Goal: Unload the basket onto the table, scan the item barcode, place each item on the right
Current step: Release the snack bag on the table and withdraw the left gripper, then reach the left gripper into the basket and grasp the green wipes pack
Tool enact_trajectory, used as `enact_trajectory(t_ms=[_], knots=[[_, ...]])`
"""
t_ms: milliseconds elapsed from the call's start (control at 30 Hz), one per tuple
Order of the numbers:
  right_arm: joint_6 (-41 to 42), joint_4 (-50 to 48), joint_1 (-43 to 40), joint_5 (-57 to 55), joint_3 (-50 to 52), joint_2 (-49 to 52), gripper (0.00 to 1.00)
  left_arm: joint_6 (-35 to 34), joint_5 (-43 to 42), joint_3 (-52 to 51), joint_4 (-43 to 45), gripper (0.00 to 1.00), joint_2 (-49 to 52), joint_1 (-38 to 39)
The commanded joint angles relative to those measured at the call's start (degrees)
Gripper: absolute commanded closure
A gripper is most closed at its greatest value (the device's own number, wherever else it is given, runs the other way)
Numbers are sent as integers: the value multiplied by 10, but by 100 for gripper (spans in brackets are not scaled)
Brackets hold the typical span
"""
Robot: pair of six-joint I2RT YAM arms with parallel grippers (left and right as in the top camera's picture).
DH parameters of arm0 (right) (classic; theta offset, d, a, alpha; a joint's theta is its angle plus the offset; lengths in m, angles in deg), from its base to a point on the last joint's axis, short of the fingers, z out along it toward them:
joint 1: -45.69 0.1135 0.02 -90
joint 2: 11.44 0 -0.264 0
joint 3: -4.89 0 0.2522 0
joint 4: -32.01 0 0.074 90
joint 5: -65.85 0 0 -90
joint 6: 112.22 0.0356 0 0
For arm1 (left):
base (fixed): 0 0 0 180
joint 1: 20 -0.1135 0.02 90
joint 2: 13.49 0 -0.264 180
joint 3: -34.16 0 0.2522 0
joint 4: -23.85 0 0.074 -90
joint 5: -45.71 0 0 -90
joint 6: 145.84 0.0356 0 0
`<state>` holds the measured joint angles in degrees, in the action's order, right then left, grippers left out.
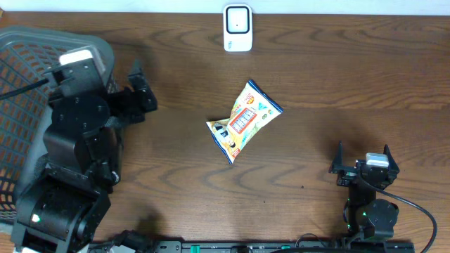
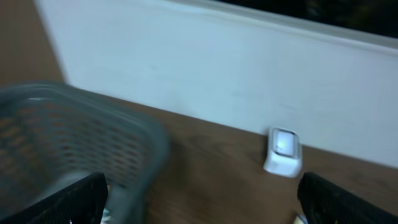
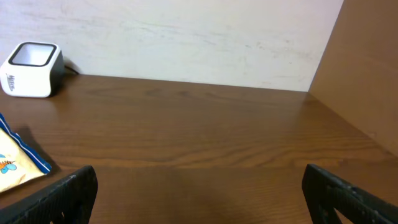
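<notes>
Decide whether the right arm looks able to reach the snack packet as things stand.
Probably yes. The right gripper is open, and only bare table lies between it and the snack packet, which lies flat near the middle. Nothing stands in the way.

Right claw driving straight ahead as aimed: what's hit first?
Nothing near: ahead of the right claw lies bare table, then probably the back wall. Scanner and snack bag sit left of that line.
</notes>
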<state>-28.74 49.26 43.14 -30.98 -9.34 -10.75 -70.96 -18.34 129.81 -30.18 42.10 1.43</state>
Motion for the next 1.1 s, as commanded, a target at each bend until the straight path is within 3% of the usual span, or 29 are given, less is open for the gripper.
enact_trajectory(t_ms=[0,233,367,467,767,933,1067], knots=[[-4,1,0,3,2,-3,1,7,127,5,0,2,0,-3],[-4,1,0,3,2,-3,1,7,280,5,0,2,-2,-10],[-4,1,0,4,2,-3,1,1,288,5,-8,2,-2,-66],[-4,1,0,4,2,-3,1,-45,285,5,-31,2,-2,-135],[-4,1,0,3,2,-3,1,-208,30,5,-151,2,45,-399],[-4,1,0,3,2,-3,1,-175,-145,5,-180,2,133,-494],[-4,1,0,3,2,-3,1,-133,-200,5,-180,2,216,-514]])
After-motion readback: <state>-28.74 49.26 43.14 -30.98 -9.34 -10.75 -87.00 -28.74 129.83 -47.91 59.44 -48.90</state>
